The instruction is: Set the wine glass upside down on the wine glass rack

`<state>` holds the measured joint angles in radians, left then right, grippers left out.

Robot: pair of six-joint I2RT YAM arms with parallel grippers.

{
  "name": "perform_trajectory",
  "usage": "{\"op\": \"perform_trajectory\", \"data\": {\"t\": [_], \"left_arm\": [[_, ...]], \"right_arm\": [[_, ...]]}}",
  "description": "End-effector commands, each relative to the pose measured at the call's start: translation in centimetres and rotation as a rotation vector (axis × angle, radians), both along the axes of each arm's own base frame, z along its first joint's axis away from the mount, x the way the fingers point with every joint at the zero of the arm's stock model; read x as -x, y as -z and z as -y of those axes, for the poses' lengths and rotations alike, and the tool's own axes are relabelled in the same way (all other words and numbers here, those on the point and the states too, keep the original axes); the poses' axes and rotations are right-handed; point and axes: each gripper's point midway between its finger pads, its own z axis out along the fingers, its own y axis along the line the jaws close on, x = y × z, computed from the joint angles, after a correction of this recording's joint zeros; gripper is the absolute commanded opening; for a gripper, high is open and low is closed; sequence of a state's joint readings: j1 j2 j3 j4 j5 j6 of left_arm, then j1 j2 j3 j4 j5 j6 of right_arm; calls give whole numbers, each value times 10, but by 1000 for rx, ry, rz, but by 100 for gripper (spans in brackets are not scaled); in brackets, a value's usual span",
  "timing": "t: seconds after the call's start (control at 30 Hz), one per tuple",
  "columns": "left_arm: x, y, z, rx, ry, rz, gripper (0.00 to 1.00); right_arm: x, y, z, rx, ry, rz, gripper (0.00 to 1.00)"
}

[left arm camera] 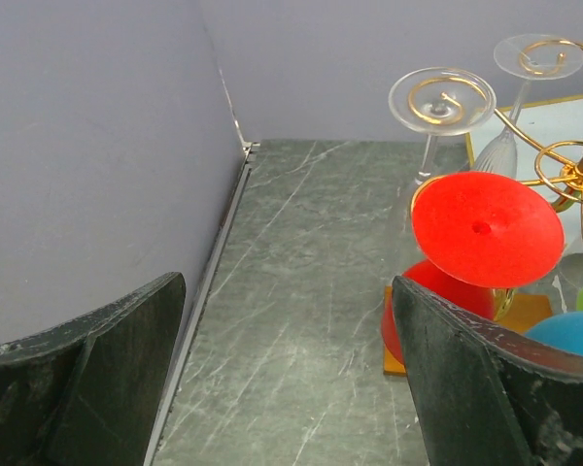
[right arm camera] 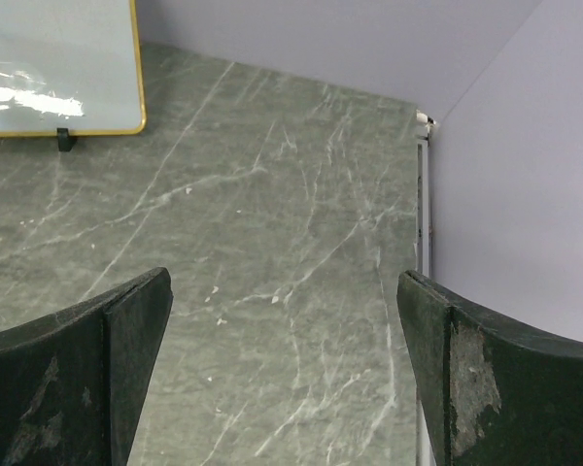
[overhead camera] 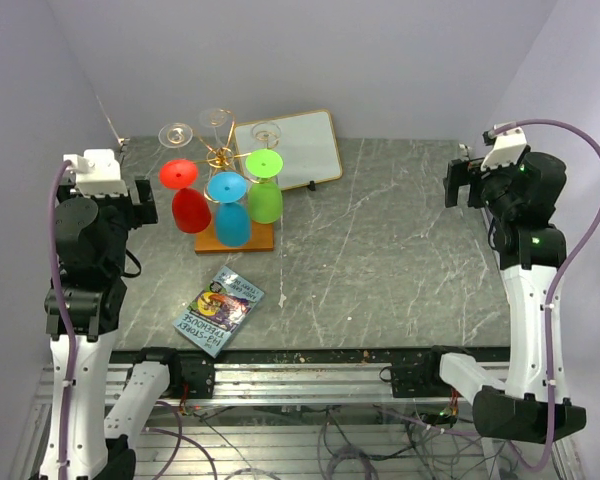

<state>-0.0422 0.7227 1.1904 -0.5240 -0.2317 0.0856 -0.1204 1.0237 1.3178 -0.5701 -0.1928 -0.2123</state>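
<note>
While both arms sit near the tabletop's side edges, the left gripper [left arm camera: 287,388] and right gripper [right arm camera: 284,379] each have their fingers spread wide, nothing between them. Toward the far left corner stands the wine glass rack [overhead camera: 220,158], just beside the white framed board [overhead camera: 295,148]. A red glass [overhead camera: 185,195], blue glass [overhead camera: 230,210], green glass [overhead camera: 265,190] and clear glasses [overhead camera: 176,133] hang upside down on it.

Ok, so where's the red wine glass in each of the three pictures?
Top external: the red wine glass sits upper left, upside down on the wine glass rack.
Left wrist: right of centre, its round foot facing the camera.
Right wrist: not in it.
Shared landmark: the gold-framed white board, in all three views.
</note>
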Motion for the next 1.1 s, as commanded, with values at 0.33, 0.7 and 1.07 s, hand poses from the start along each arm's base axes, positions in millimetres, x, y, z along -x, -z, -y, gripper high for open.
{"op": "perform_trajectory", "data": {"t": [0.33,0.7,1.07], "left_arm": [[21,-17,-10,43,-54,53,97],[20,-9,-11,48,-55,43,97],[20,-4,-9,50,-42,35,97]], "right_arm": [[11,-15,1,-3,-12,42,100],[10,-10,-5,-19,-46,26,100],[11,-7,-7,-25,-62,18,100]]}}
